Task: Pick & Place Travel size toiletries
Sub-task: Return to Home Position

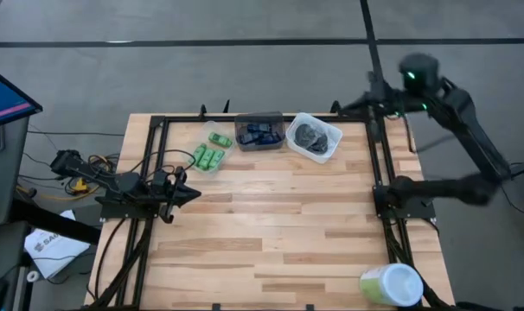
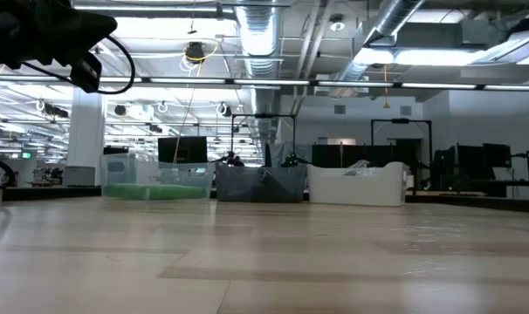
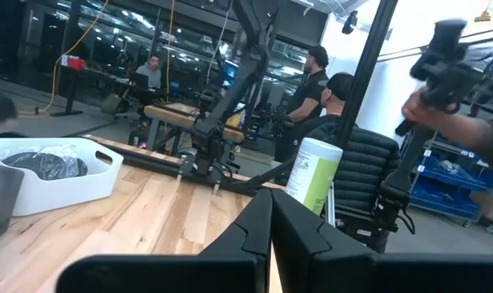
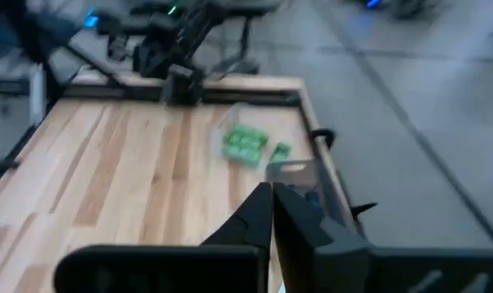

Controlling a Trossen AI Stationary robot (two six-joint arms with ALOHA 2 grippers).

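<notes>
The toiletries lie sorted at the table's far edge. Bright green bottles (image 1: 212, 155) (image 4: 245, 145) sit in a clear tub (image 2: 151, 186). Dark blue sachets (image 1: 262, 132) fill a dark tub (image 4: 299, 175). Dark grey lumps (image 1: 310, 134) (image 3: 47, 164) lie in a white tub (image 2: 356, 185). My left gripper (image 1: 189, 194) (image 3: 271, 224) hovers shut near the table's left side, pointing right. My right gripper (image 1: 370, 102) (image 4: 271, 216) is shut and raised high at the far right corner, beside the white tub. Neither holds anything.
A big pale green-and-white cylinder (image 1: 390, 285) (image 3: 314, 173) stands at the near right corner. Black frame rails (image 1: 385, 173) run along the table's left and right sides. Bare wood (image 1: 279, 225) spans the middle and near part. People (image 3: 316, 81) stand beyond the right edge.
</notes>
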